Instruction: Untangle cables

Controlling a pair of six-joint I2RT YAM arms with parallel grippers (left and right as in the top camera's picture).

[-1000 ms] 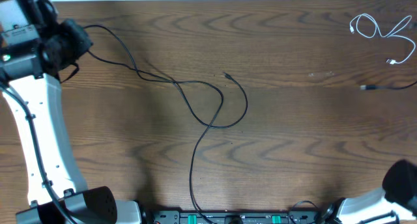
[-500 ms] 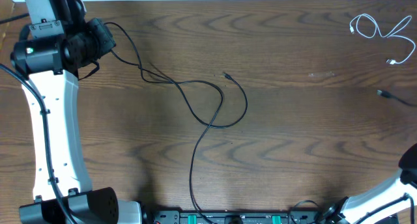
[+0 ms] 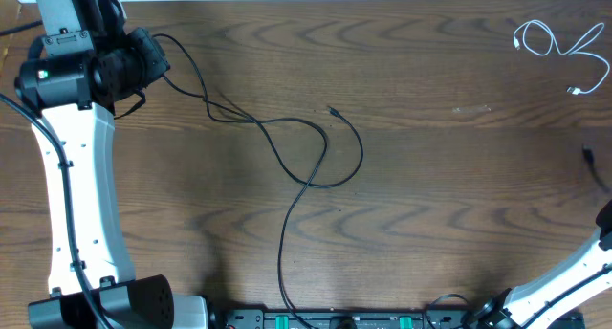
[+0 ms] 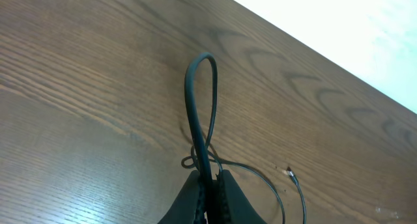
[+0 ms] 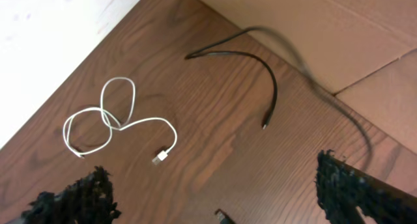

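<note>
My left gripper (image 3: 145, 65) at the far left is shut on the long black cable (image 3: 316, 142). From there the cable trails right, makes a loose loop mid-table and runs to the near edge. In the left wrist view a bight of the black cable (image 4: 197, 100) stands up out of the shut left gripper (image 4: 209, 180), with a small plug (image 4: 291, 174) lying beyond. The white cable (image 3: 559, 50) is coiled at the far right corner, apart from the black one. My right gripper (image 5: 215, 201) hangs open over the white cable (image 5: 117, 120) and a black cable end (image 5: 264, 74), holding nothing.
The table's right edge drops to a tan floor (image 5: 326, 28) just past the black cable end. A short black cable tip (image 3: 586, 155) shows at the right border of the overhead view. My right arm (image 3: 564, 286) comes in from the near right corner. My mounting frame (image 3: 335, 320) lines the near edge.
My right gripper has opened. The black cable end at the right edge has slid right and nearer. My left arm moved right with the cable a second ago, then stayed still.
</note>
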